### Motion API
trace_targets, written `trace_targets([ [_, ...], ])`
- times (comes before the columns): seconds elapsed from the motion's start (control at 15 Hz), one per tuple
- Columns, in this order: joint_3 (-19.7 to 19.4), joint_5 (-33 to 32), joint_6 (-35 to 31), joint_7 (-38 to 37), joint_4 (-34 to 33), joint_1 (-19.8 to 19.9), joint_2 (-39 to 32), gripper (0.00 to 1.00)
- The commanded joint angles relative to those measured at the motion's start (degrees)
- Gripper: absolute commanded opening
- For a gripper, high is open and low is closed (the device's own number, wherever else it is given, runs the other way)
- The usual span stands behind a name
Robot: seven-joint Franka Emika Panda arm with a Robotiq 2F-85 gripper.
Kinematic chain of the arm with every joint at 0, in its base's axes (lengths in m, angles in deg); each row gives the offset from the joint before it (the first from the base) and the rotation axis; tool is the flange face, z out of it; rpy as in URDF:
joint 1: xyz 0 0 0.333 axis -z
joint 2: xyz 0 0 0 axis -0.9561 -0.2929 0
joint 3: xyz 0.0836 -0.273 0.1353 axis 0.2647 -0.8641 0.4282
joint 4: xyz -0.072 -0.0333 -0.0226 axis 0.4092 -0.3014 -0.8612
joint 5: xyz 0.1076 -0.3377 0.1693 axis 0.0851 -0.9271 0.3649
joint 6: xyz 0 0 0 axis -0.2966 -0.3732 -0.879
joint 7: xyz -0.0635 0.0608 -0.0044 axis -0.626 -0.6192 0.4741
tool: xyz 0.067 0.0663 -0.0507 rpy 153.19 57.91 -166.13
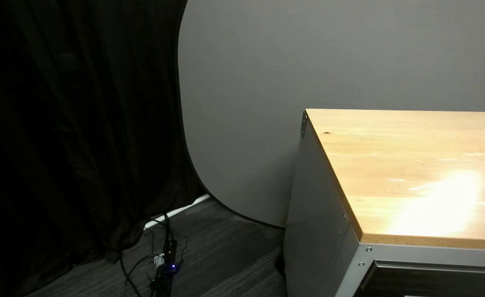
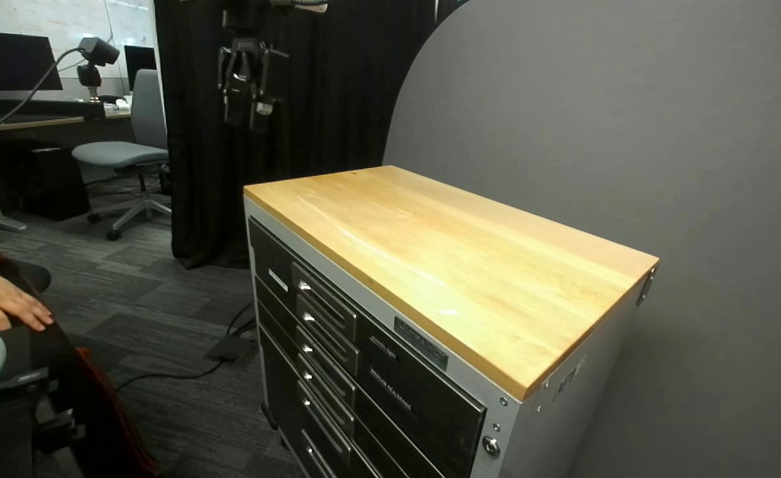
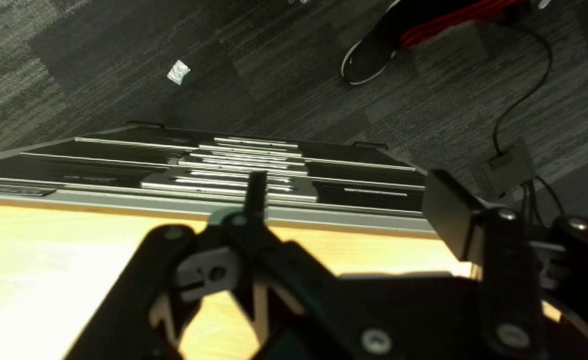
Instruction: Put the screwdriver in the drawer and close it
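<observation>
The screwdriver does not show in any view; it is hidden or out of view. The top drawer's dark front point(image 2: 424, 388) sits flush in the grey cabinet and looks shut. Part of that front point(image 1: 440, 282) shows in an exterior view, and the fronts point(image 3: 369, 192) show foreshortened in the wrist view. My gripper point(image 2: 247, 118) hangs high above the far end of the cabinet, pointing down, in an exterior view. In the wrist view the gripper's point(image 3: 349, 185) fingers are wide apart with nothing between them, above the tabletop's front edge.
The light wood tabletop point(image 2: 443, 245) also shows with bright glare in an exterior view point(image 1: 391, 144). A person's hand point(image 2: 5, 302) is left of the cabinet, and a shoe point(image 3: 369, 60) stands on the carpet. A cable box point(image 3: 506, 167) lies on the floor.
</observation>
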Motion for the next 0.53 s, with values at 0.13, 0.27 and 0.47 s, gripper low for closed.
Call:
trace_targets([
  [0.13, 0.2, 0.0, 4.3, 0.9, -1.7, 0.0, -0.1, 1.0],
  [0.27, 0.2, 0.0, 4.2, 0.9, -1.5, 0.0, -0.3, 1.0],
  [0.47, 0.2, 0.0, 4.2, 0.9, -1.5, 0.0, -0.6, 1.0],
])
